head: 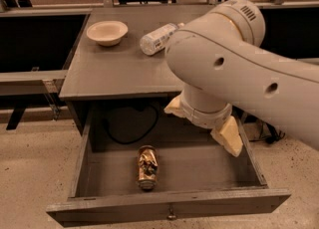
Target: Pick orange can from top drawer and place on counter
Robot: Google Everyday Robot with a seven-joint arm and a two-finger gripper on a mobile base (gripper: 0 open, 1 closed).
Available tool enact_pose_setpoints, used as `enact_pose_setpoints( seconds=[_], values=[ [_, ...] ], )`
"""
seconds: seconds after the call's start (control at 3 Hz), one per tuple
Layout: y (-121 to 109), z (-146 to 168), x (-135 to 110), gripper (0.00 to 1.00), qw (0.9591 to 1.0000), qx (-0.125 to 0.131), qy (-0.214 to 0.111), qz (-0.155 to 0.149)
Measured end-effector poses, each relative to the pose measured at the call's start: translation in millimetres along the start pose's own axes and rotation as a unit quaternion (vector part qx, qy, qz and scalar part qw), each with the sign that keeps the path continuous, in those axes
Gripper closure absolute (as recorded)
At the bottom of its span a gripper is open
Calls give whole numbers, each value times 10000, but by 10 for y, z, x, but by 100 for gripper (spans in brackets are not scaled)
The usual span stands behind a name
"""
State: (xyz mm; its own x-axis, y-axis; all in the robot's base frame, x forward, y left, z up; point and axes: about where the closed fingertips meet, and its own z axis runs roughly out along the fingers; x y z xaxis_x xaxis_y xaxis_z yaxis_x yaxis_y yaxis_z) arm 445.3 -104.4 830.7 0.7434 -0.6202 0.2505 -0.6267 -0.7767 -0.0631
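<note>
1. your tool [228, 134] hangs over the right half of the wide shallow grey wooden drawer [169, 205], under the big white arm [239, 68]; its cream-coloured fingers show on either side of the wrist, spread wide apart.
2. the small dented orange-gold metal can [147, 167] lies on its side on the drawer floor, left of centre and near the front panel, well apart from the tool.
3. the drawer is pulled fully out, and its small round metal knob [171, 216] sits at the middle of the front.
4. a black cable [132, 133] loops at the back of the drawer.
5. on the flat grey surface [114, 68] above, a shallow cream bowl [106, 32] stands at the back left, and a clear plastic bottle [157, 39] lies on its side near it, partly behind the arm.
</note>
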Motion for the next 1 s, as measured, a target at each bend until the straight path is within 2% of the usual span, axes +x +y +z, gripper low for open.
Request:
enact_pose_setpoints(
  seconds=[0.33,0.67,1.0],
  values=[
    [-111,-119,-97,0,9957,436,154,-807],
    [-122,-130,-91,0,9941,457,179,-966],
    [-255,-21,-97,0,9883,580,161,-1403]
  ],
)
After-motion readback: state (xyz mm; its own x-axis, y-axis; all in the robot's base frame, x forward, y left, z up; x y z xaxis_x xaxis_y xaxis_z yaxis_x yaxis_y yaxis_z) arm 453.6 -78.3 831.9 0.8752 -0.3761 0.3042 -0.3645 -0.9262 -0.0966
